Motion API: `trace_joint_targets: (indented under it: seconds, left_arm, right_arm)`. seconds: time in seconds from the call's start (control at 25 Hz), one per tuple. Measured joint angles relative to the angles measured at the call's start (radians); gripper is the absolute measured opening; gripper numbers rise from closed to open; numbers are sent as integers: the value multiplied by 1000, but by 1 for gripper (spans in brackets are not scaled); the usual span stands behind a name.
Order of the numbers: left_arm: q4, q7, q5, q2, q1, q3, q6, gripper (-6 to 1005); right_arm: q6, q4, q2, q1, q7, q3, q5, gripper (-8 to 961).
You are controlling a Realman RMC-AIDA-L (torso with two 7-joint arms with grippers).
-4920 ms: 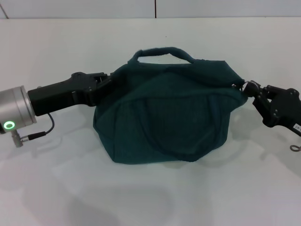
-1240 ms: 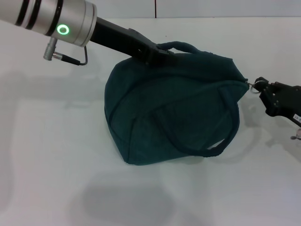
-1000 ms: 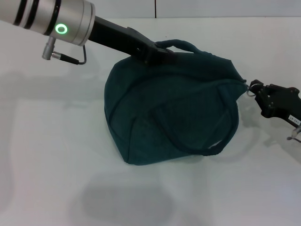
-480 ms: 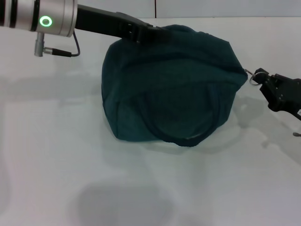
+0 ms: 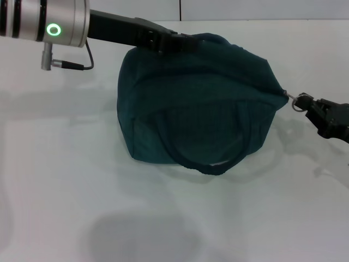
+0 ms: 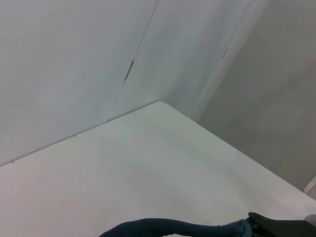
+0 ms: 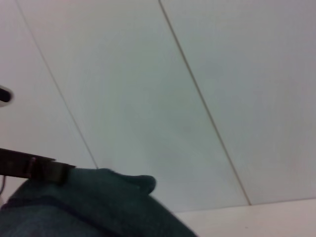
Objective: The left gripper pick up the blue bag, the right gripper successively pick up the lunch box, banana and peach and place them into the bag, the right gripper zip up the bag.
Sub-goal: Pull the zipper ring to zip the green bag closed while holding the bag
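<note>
The blue bag [image 5: 202, 103] sits mid-table in the head view, its zipper shut and one loop handle [image 5: 204, 164] hanging down its front. From the far left, my left gripper [image 5: 182, 42] reaches in and is shut on the bag's top by the rear handle. At the bag's right corner, my right gripper [image 5: 309, 105] is shut on the ring zipper pull [image 5: 298, 101]. A strip of the bag handle [image 6: 173, 228] shows in the left wrist view. The bag's fabric [image 7: 84, 207] fills the low part of the right wrist view. Lunch box, banana and peach are out of view.
The white table [image 5: 65, 180] stretches around the bag to its far edge [image 5: 262, 21] under a pale wall. A short cable loop [image 5: 68, 61] hangs below my left wrist. The table's far corner [image 6: 159, 102] shows in the left wrist view.
My left gripper has carried the bag's top toward the back of the table. The bag has swung so its front handle hangs straight down. My right gripper shifted slightly right with the pull.
</note>
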Motion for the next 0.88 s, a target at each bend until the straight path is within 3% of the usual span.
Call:
trace_joint_targets:
  seconds: [0.32,0.52,0.72,0.88]
  left_arm:
    - [0,-6,1,-1,-5,5,0,58]
    - [-2,-31,-18,-3,-5,9,27,47]
    - [-55,-33,-97,1,-11,20,78,87]
    - [-75,-28,-123,6,-14,21,89,130]
  right_arm:
    - [101,-3,9,12,-5,2,-6,12]
    - [81,-10,10,19,-3,1,-60,12]
    - [56,-2,-25,0,26,8,-61,12]
    - [14,1,-84,-11,116,3,-63,12]
